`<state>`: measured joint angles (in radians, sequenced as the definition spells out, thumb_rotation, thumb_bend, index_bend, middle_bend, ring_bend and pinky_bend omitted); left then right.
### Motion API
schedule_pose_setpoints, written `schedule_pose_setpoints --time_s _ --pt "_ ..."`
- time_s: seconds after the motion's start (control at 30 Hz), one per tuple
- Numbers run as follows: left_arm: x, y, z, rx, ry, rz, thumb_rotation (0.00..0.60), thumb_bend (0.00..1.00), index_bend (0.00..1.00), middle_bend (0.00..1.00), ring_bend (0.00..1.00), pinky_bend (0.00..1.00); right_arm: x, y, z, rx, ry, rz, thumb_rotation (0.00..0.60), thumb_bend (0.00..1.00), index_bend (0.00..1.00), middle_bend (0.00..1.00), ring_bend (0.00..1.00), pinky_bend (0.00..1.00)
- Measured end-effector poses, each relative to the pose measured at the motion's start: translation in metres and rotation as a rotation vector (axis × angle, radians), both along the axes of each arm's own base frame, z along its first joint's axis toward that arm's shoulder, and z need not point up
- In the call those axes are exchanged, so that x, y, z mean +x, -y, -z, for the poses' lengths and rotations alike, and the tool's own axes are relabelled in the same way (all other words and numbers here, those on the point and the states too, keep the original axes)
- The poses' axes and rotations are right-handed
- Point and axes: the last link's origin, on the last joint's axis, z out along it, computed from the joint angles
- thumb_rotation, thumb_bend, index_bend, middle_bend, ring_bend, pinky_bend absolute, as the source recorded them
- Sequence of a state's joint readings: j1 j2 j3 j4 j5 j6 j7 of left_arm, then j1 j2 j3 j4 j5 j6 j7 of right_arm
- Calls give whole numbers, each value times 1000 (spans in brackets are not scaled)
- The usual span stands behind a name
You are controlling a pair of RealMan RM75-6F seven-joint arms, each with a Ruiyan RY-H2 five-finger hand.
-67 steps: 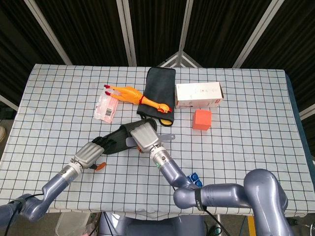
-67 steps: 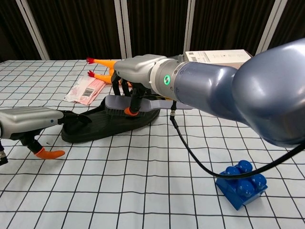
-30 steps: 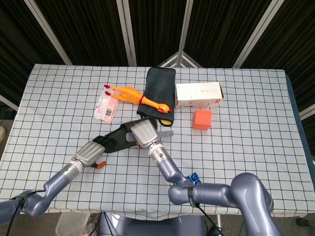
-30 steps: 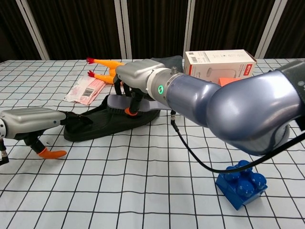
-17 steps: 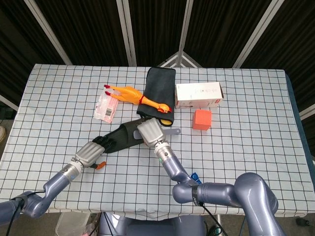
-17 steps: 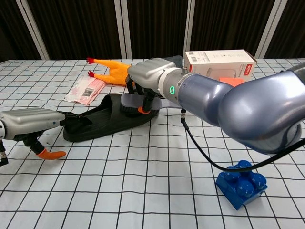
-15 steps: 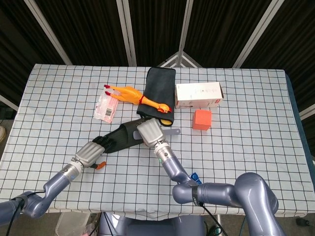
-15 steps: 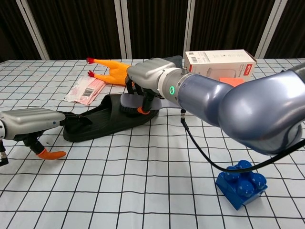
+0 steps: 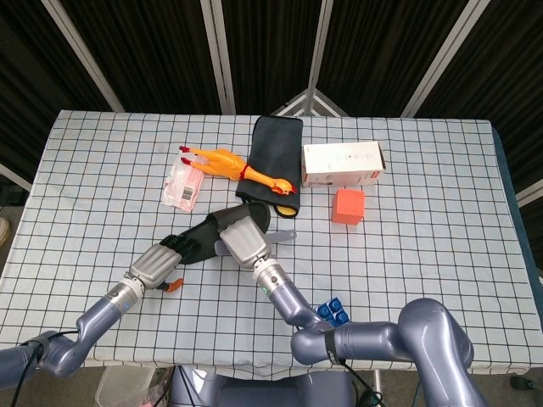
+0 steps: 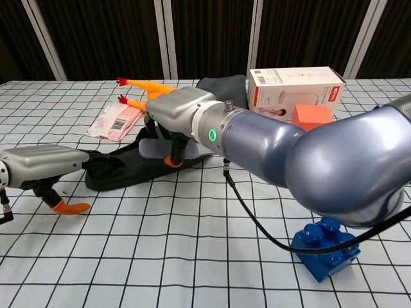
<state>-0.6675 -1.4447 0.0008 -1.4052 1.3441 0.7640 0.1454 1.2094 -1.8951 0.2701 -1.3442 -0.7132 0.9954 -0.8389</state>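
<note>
A black slipper [image 9: 197, 240] [image 10: 122, 168] lies left of the table's middle. My right hand [image 9: 242, 242] [image 10: 183, 115] hovers over its far end and grips a flat lavender tool [image 10: 149, 149], whose handle [image 9: 285, 235] pokes out to the right. The tool's bristled head sits just above the slipper. My left hand [image 9: 156, 264] [image 10: 42, 163] is at the slipper's near end, its dark fingers [image 10: 103, 158] lying on the slipper. An orange-tipped thumb [image 10: 67, 206] touches the table apart from the slipper. Whether that hand grips the slipper is unclear.
A rubber chicken [image 9: 225, 163], a pink packet [image 9: 183, 185] and a black cloth [image 9: 276, 153] lie behind the slipper. A white box [image 9: 342, 163] and an orange cube [image 9: 348, 206] sit to the right. A blue brick [image 9: 333, 312] [image 10: 324, 247] lies near the front edge.
My right hand carried the lavender tool rightward, then back left over the slipper's far end. The left hand and slipper have stayed put.
</note>
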Motion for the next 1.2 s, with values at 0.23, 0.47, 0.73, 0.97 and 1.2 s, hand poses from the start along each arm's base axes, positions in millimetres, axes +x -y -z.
schedule_pose_setpoints --time_s 0.23,0.47,0.73,0.97,1.2 --pt "0 -1 -1 2 -5 -2 538 531 0 64 42 71 -4 8 -2 -19 -4 21 600 589 711 510 491 561" --pt "-1 1 0 -2 -11 -2 538 532 0 64 42 71 -19 21 -8 -51 -27 64 600 588 711 510 491 562" --pt "-1 2 0 -2 -8 -1 516 537 0 63 42 71 -27 25 -16 -75 -48 81 600 588 710 510 491 563" --pt "9 5 -10 23 29 34 447 421 0 50 42 73 -29 17 -32 -98 -44 78 600 588 710 510 491 563" --pt "14 20 -33 69 103 88 394 307 0 12 41 73 -45 -1 -74 -176 -19 109 600 588 711 510 492 561"
